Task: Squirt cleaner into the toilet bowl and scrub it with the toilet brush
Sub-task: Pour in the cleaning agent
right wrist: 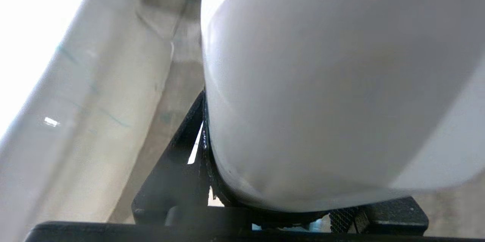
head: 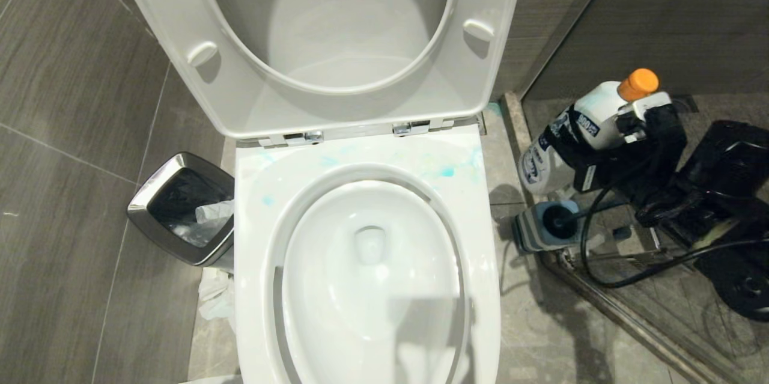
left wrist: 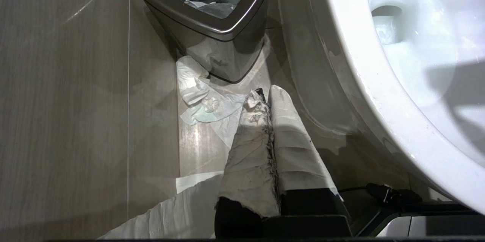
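The right gripper (head: 607,131) clamps a white bottle (head: 577,131) beside the toilet bowl (head: 366,324), above the brush (head: 556,220). The left gripper (left wrist: 265,102), closed and empty, hangs near the bin (left wrist: 212,26) and scattered paper (left wrist: 201,98).

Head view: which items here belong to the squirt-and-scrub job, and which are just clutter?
Job:
- toilet bowl, seat and lid up
- cleaner bottle, orange cap, held in the right tool
- cleaner smears on the rim
- toilet brush in its holder, right of the bowl

Clutter:
- steel-rimmed waste bin
- crumpled paper on the floor
- left tool, shut, parked by the bin
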Controlling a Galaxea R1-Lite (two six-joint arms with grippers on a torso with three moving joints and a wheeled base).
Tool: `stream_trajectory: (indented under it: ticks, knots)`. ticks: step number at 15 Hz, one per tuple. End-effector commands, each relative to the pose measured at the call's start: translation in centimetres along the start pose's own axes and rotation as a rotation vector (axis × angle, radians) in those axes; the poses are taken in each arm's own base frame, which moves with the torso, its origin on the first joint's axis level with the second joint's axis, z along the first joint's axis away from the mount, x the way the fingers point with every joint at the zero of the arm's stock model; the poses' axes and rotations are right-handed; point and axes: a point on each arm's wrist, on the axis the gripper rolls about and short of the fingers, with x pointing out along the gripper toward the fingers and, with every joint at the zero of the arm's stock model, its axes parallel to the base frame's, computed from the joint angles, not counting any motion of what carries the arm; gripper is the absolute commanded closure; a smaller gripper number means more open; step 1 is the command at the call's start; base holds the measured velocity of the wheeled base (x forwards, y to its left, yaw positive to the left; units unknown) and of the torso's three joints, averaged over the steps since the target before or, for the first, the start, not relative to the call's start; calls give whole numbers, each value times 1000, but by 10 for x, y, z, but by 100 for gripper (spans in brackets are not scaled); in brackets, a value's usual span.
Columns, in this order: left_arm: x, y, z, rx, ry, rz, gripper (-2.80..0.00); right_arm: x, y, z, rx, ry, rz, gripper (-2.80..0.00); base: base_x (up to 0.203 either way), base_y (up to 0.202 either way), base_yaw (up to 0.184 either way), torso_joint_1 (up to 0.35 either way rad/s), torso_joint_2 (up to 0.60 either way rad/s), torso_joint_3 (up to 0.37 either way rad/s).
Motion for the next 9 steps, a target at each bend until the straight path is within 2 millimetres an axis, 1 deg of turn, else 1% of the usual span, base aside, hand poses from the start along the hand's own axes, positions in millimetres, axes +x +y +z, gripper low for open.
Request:
stream_trajectory:
  ticks: [1,3,5,7,9]
  knots:
    - [0,0,0,0,2,0,0,-40,-11,51,-8,-104,-15,0,0,0,0,0,0,0]
    - [0,0,0,0,2,0,0,-68,-13,75,-12,-99,5,0,0,0,0,0,0,0]
    - [0,0,0,0,2,0,0,-93,-12,88,-14,-62,16,0,0,0,0,0,0,0]
    - [0,0,0,0,2,0,0,-105,-9,97,-29,-43,-17,0,0,0,0,0,0,0]
    - [0,0,0,0,2,0,0,-112,-10,100,-73,-56,-24,0,0,0,0,0,0,0]
